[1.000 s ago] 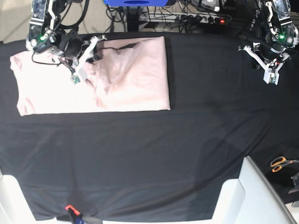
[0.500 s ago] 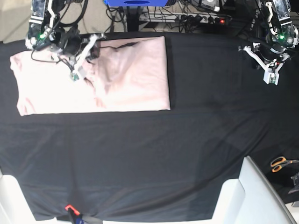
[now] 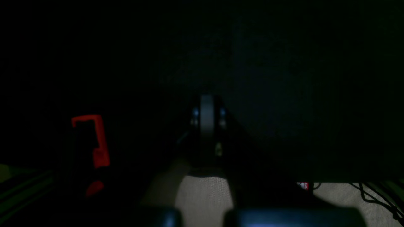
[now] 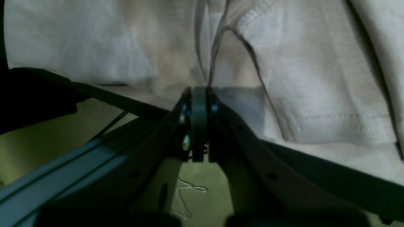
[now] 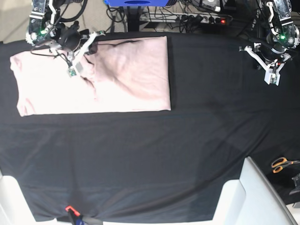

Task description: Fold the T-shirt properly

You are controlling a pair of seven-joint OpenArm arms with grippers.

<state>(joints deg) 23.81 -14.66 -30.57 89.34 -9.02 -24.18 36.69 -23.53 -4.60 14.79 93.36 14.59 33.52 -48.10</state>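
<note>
Right wrist view: right gripper [image 4: 199, 94] clamped on a T-shirt [image 5: 122, 75] fold.
Base view: left gripper [image 5: 271, 75] closed, empty, well apart from T-shirt.
Open room: black table cloth [image 5: 154, 159] bare below T-shirt's lower edge.

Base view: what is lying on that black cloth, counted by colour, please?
Pink: 1, the T-shirt
Orange-handled: 1, the scissors at the right edge
Red: 1, a small clip at the near edge; what it is I cannot tell
Total: 3
</note>
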